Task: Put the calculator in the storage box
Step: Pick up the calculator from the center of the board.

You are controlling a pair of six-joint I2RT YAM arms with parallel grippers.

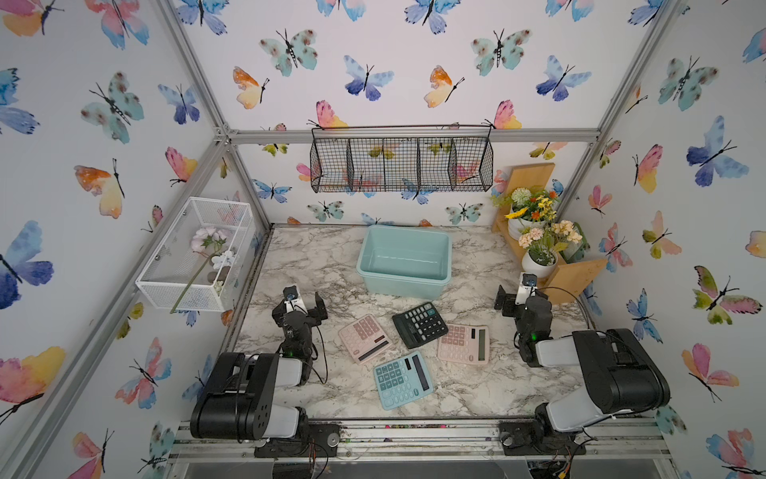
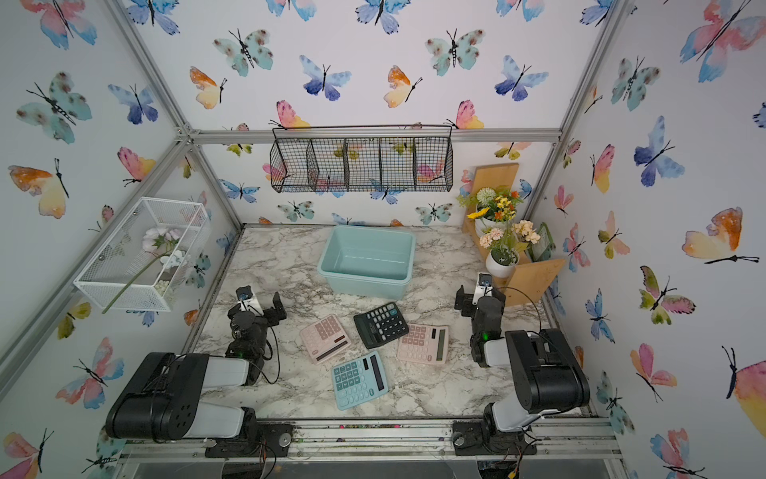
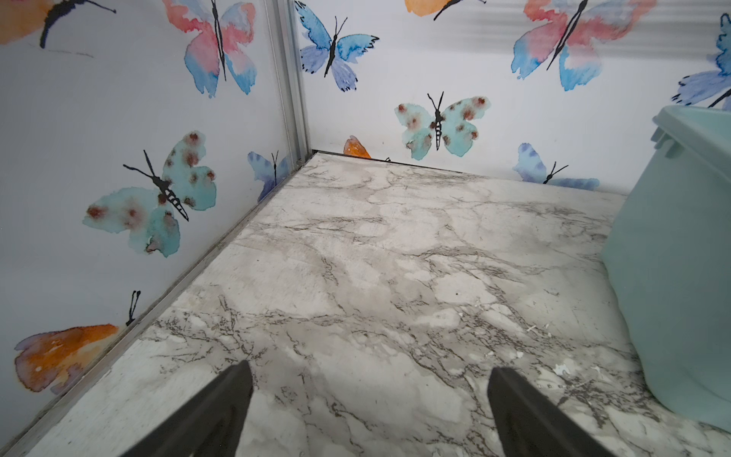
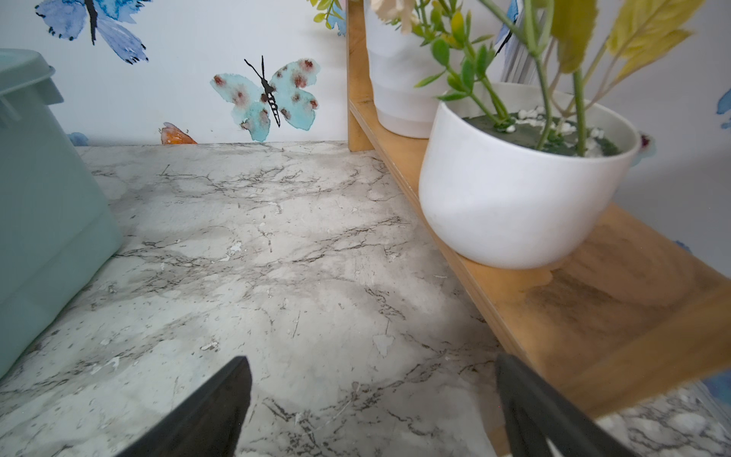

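Marble-patterned tabletop (image 1: pixel 456 394) filled the floor of a booth lined with butterfly wallpaper (image 1: pixel 398 83). At the far middle of the table stood the storage box (image 1: pixel 402 287), a light teal tub with its open top facing up.

Four calculators lay flat and face up on the marble nearer than the box, all of them outside it. A pink calculator (image 1: pixel 364 339) lay at the left of the group. The black calculator (image 1: pixel 420 324) lay to its right, closest to the box but apart from it. A second pink calculator (image 1: pixel 463 344) lay at the right, its far left corner touching or just beside the black one; which, I could not tell. The teal calculator (image 1: pixel 403 380) lay nearest of all, between the two pink ones.

The left gripper (image 3: pixel 370 366) hung low over bare marble at the left side of the table, left of the first pink calculator, its jaws spread wide with only tabletop between them. The right gripper (image 4: pixel 372 357) hung at the right side, just beside a wooden shelf (image 1: pixel 576 273) carrying a white flower pot (image 4: pixel 514 190), its jaws likewise wide apart around nothing.

A black wire basket (image 1: pixel 402 166) hung on the far wall, and a white mesh basket (image 1: pixel 195 253) was fixed to the left wall.
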